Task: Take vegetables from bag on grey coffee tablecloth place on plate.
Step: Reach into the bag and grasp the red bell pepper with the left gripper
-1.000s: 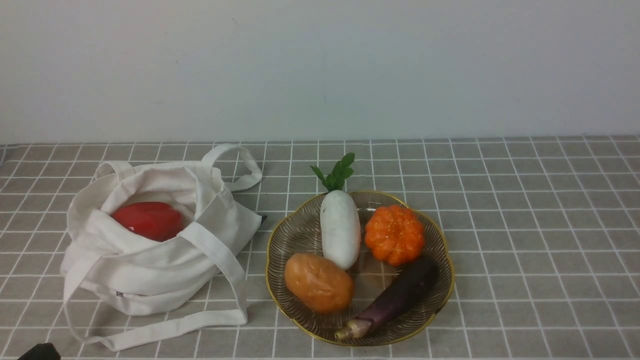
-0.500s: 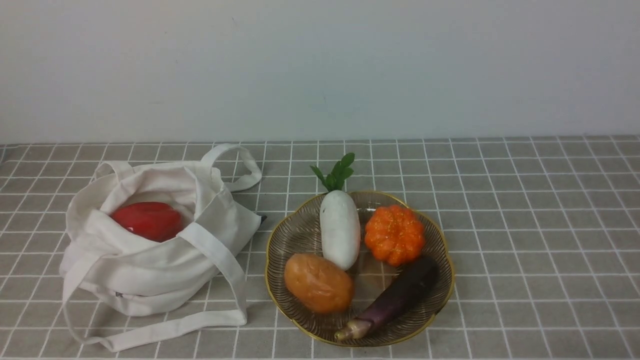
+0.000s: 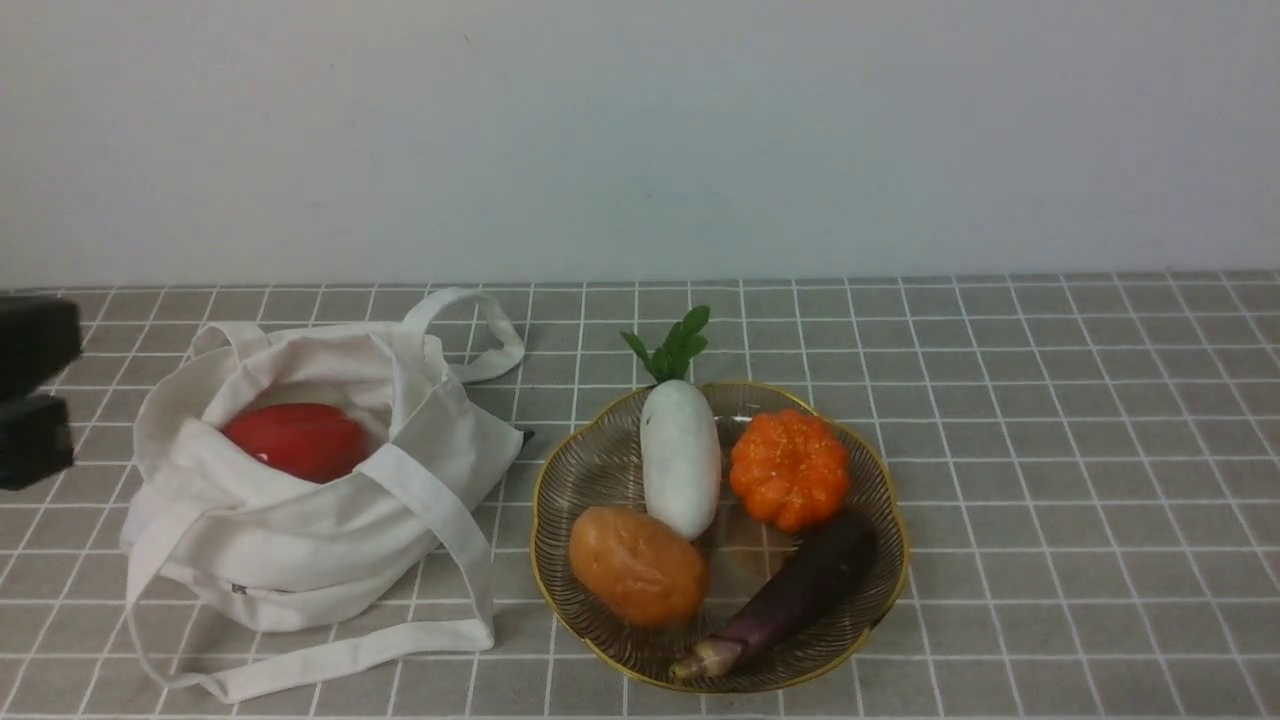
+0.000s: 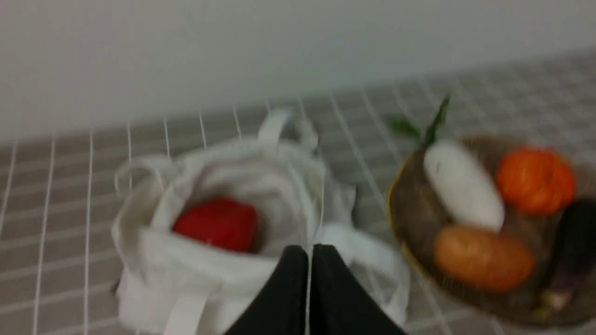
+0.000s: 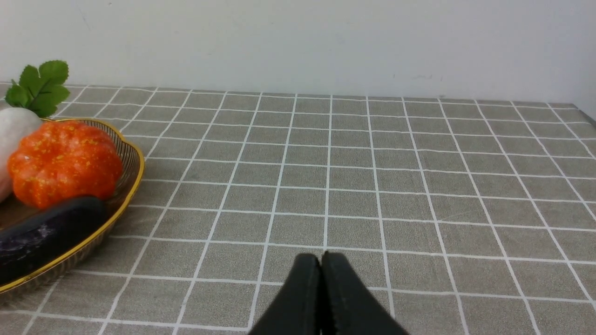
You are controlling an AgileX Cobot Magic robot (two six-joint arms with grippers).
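Note:
The red bell pepper lies inside the open off-white bag on the left of the checked tablecloth. It also shows in the blurred left wrist view, in the bag. The glass plate with a gold rim sits right of the bag. My left gripper is shut and empty, raised on the near side of the bag. A black part of the left arm shows left of the bag. My right gripper is shut and empty over bare cloth, right of the plate.
The plate holds a white radish, an orange pumpkin, a tan-orange potato and a purple eggplant. The bag's straps trail forward on the cloth. A pale wall stands behind the table.
The left arm has left the bottom left corner of the front view and come in higher at the left edge, beside the bag. Bag, pepper and plate have not moved.

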